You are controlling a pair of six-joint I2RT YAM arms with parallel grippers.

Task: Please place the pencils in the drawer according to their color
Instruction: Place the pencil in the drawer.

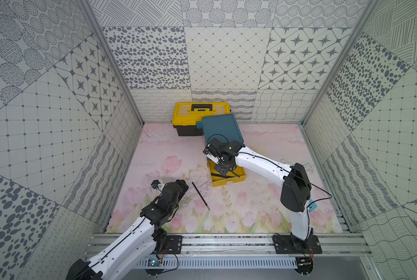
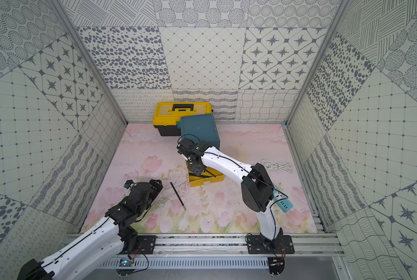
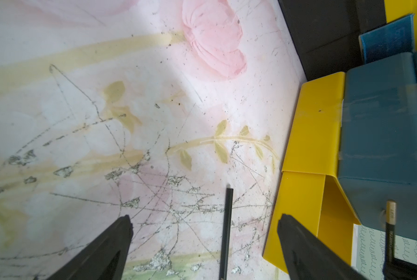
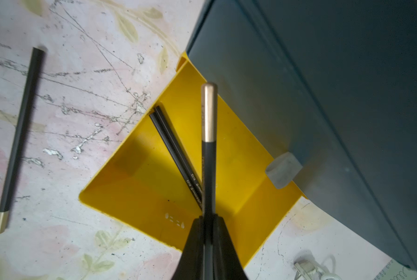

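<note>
Black, gold-tipped pencil (image 4: 208,169) — pinched in the right gripper (image 4: 208,219) — points straight out over the drawer (image 4: 134,194); left gripper (image 3: 205,218) gapes.

Right gripper (image 2: 197,171) over pulled-out yellow drawer (image 2: 207,181) — black pencil (image 2: 178,196) flat on mat (image 2: 227,201), between drawer and left gripper (image 2: 157,184).

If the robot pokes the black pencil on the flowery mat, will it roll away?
Probably a little: the black pencil is long, thin and lies loose on the flat mat. It is likely stiff, since the right claw holds another pencil straight out without drooping. Being so slim, it is probably light.
</note>
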